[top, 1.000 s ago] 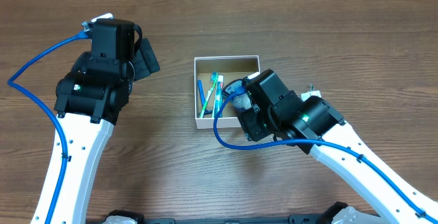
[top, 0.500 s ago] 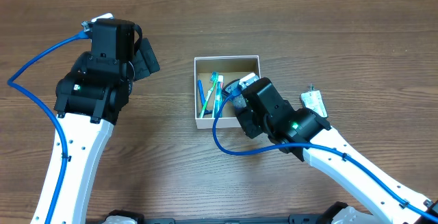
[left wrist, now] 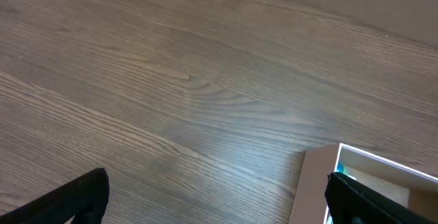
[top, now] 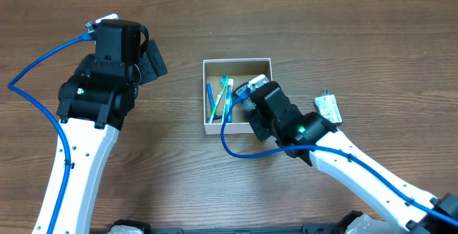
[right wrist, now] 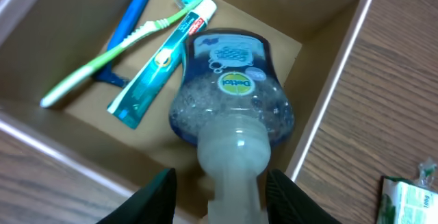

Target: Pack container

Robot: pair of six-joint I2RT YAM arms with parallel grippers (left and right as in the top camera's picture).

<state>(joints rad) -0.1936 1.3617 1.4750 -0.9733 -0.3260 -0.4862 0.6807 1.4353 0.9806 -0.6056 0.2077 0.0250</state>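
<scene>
The container [top: 237, 61] is a white-walled box with a brown bottom at mid table. It holds a green toothbrush [right wrist: 102, 73], a toothpaste tube [right wrist: 164, 59] and a blue razor [right wrist: 130, 25]. A clear blue soap bottle [right wrist: 233, 94] lies in its right half. My right gripper [right wrist: 222, 196] is over the box's near right side. Its fingers stand apart on either side of the bottle's white cap, with gaps showing. It is also in the overhead view [top: 252, 94]. My left gripper [top: 152, 61] is open and empty, left of the box, whose corner [left wrist: 321, 176] shows in the left wrist view.
A small white-and-green packet [top: 328, 108] lies on the wood table right of the box, also in the right wrist view [right wrist: 407, 200]. Blue cables run along both arms. The table's far edge is at the top.
My right arm has swung down and left, uncovering the packet. The wrist stays over the box's right side. The left arm has not moved.
</scene>
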